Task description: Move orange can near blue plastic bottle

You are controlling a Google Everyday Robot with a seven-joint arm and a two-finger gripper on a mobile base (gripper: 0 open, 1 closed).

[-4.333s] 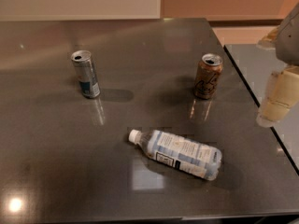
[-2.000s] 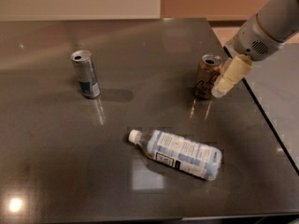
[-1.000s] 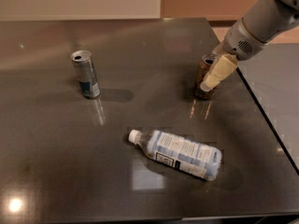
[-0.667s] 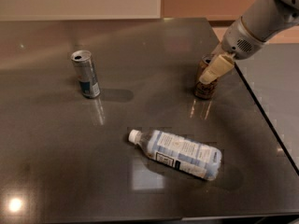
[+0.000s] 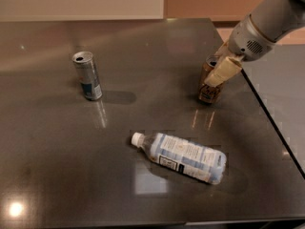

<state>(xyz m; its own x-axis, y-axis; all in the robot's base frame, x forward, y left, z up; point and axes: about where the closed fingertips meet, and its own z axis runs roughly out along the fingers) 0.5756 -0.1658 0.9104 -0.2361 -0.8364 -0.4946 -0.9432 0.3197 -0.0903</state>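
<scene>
Gripper at orange can (glossy table).

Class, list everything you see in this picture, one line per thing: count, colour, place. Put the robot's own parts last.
Table: one, dark grey and glossy, fills most of the view.
Orange can: one, orange-brown with silver top, upright near the table's right edge.
Blue plastic bottle: one, clear with white cap and pale blue label, lying on its side at front centre.
Silver-and-blue can: one, upright at left.
Gripper: one, cream, at the orange can's upper part.
Arm: one, grey, entering from upper right.
</scene>
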